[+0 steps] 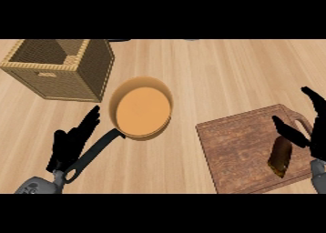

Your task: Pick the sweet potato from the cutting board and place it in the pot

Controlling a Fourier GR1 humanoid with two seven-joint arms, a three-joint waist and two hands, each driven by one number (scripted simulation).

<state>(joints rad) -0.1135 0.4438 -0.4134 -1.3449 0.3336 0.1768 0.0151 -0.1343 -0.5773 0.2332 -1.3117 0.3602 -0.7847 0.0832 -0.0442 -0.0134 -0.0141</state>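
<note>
A: Reaching is the step in hand, I'd say. The right hand [320, 132] stands at the far right of the cutting board [240, 150], with straight, spread fingers [318, 107] holding nothing.

B: And the sweet potato [281, 157]?

A: Lying on the board's right part, just below and beside the thumb, on the palm side of those fingers. Whether the thumb touches it I can't tell (the dark shapes run together there).

B: So nothing is lifted yet.

A: No sign of it. The potato lies along the board, its lower tip near the board's near edge.

B: What does the next move call for?

A: My judgement: the hand should settle lower over the potato and curl fingers and thumb across its narrow width, since it is long and tapered. Then lift and carry it leftward.

B: To the pot [142, 109]?

A: Yes. It sits on the bench [219, 73] well to the left of the right fingers, across bare wood, with its dark handle [95, 152] pointing toward the near edge.

B: The other hand?

A: The left hand [71, 143] rests open just beside that handle, fingers up. A wicker basket [58, 68] stands beyond it, outside the carrying path, I'd judge.
</note>
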